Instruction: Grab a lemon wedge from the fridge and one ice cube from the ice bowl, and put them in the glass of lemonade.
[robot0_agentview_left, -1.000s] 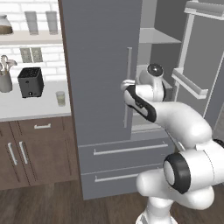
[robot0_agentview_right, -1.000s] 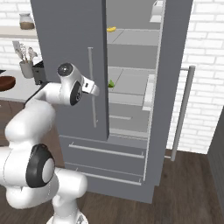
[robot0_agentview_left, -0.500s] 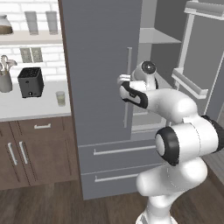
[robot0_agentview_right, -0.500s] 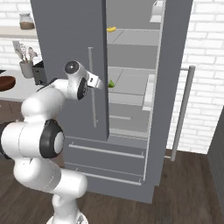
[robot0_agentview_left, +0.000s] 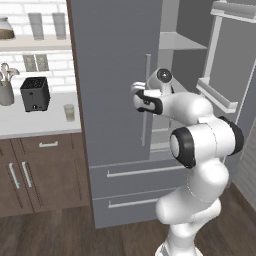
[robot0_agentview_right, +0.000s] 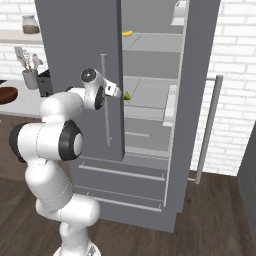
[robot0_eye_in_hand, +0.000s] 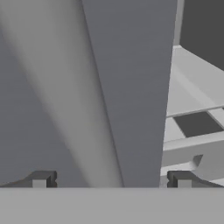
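The grey fridge (robot0_agentview_left: 115, 75) has its left door shut and its right door (robot0_agentview_right: 200, 75) swung open. My gripper (robot0_agentview_left: 137, 94) is open at the left door's inner edge, level with the vertical bar handle (robot0_agentview_right: 105, 100). In the hand view the fingertips (robot0_eye_in_hand: 41, 179) stand wide apart, with the handle and door edge (robot0_eye_in_hand: 131, 87) between them. The yellowish-green lemon wedge (robot0_agentview_right: 127, 95) lies on a middle shelf just beyond my gripper (robot0_agentview_right: 118, 92). The glass of lemonade (robot0_agentview_left: 69, 112) stands on the white counter. The ice bowl (robot0_agentview_right: 7, 94) sits at the left; the ice cube is out of view.
A black toaster (robot0_agentview_left: 34, 93) and a utensil crock (robot0_agentview_left: 6, 90) stand on the counter (robot0_agentview_left: 30, 125). Two tall glasses (robot0_agentview_left: 36, 25) and a jar (robot0_agentview_left: 5, 27) are on the wall shelf. A yellow item (robot0_agentview_right: 127, 33) lies on an upper fridge shelf. Two fridge drawers (robot0_agentview_left: 135, 172) are below.
The arm has folded in closer to the fridge, and the hand has moved up to the left door's inner edge by the handle. The doors have not moved.
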